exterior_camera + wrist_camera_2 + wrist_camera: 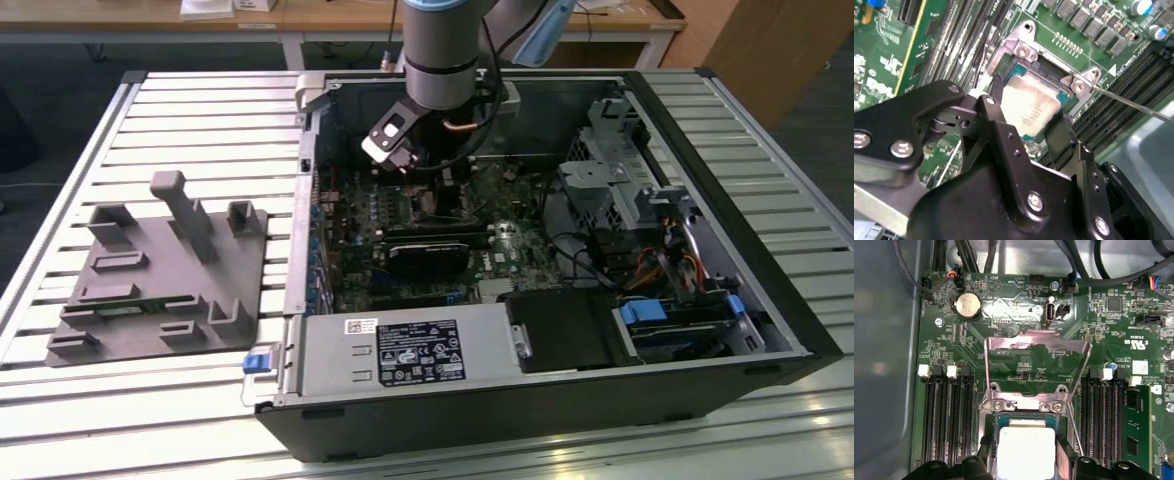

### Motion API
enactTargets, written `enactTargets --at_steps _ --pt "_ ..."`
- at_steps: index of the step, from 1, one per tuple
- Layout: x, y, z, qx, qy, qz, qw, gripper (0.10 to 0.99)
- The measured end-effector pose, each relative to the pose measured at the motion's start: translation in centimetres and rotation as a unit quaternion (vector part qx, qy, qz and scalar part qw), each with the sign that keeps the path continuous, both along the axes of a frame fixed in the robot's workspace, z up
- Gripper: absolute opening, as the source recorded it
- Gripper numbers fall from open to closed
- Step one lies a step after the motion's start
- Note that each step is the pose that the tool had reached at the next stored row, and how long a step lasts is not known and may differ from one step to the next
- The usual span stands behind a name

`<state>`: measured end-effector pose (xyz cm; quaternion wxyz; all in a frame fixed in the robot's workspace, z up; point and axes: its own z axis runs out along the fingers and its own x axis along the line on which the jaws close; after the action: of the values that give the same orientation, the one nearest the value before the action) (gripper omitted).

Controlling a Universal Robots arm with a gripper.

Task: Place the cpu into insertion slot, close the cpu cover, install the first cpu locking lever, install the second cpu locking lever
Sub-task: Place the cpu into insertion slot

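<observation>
In both wrist views the cpu (1029, 107) (1026, 450), a square chip with a dull silver top, lies level in the insertion slot (1048, 62) on the green board. My gripper (1028, 112) (1026, 462) straddles it, one black finger (996, 92) beside each of two opposite edges, open around the chip. The cpu cover (1004, 343), a silver frame, stands swung up and open behind the slot. A thin locking lever (1134, 104) (1076, 437) sticks out unlatched beside it. In the exterior view the gripper (434, 180) reaches down into the open computer case.
Long black memory slots (949, 420) (1101, 420) flank the socket on both sides. A black card (434, 250), drive bays (614, 170) and the power supply (400, 350) crowd the case. A grey fixture (160, 275) sits on the slatted table at the exterior view's left.
</observation>
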<state>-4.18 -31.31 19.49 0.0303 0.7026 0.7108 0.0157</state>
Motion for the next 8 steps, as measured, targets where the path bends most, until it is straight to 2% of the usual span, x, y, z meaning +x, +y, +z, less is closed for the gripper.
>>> enactTargets --at_steps 5,6,7,8 --pt "0.00 0.00 1.30 -0.0001 0.0007 0.000 1.0000 0.604" --pt "0.00 -0.03 1.36 0.0000 0.0007 0.000 1.0000 0.588" --pt "0.01 -0.10 1.36 0.0001 0.0007 0.000 1.0000 0.525" --pt "0.00 -0.13 1.36 0.0002 0.0006 0.000 1.0000 0.525"
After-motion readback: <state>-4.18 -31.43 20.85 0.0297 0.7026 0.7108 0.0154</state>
